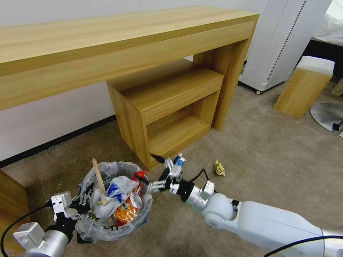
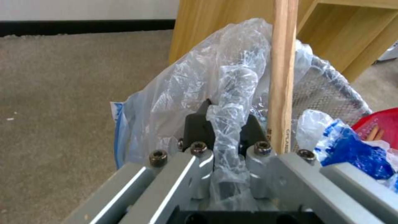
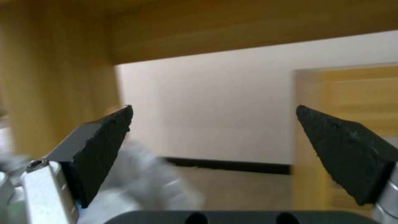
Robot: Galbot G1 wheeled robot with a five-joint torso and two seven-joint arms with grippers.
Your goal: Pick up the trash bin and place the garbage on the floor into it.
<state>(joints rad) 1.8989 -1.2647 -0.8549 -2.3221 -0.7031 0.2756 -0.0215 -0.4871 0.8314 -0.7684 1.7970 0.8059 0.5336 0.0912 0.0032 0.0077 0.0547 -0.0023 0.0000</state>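
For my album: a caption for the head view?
Left gripper clamps the full trash bin; open right gripper hovers beside it.

A long light-wood table (image 1: 107,39) stands against a white wall (image 1: 46,121) with a black baseboard (image 1: 53,142) along its foot. Under its right half sits a wooden cabinet (image 1: 168,107) with 1 open shelf compartment. Beige-tan short-pile carpet (image 1: 271,153) covers the floor. To the right stand a white appliance on castors (image 1: 282,39), a wooden stool with a white top (image 1: 305,85) and a round metal base (image 1: 327,116). The light is even and soft.
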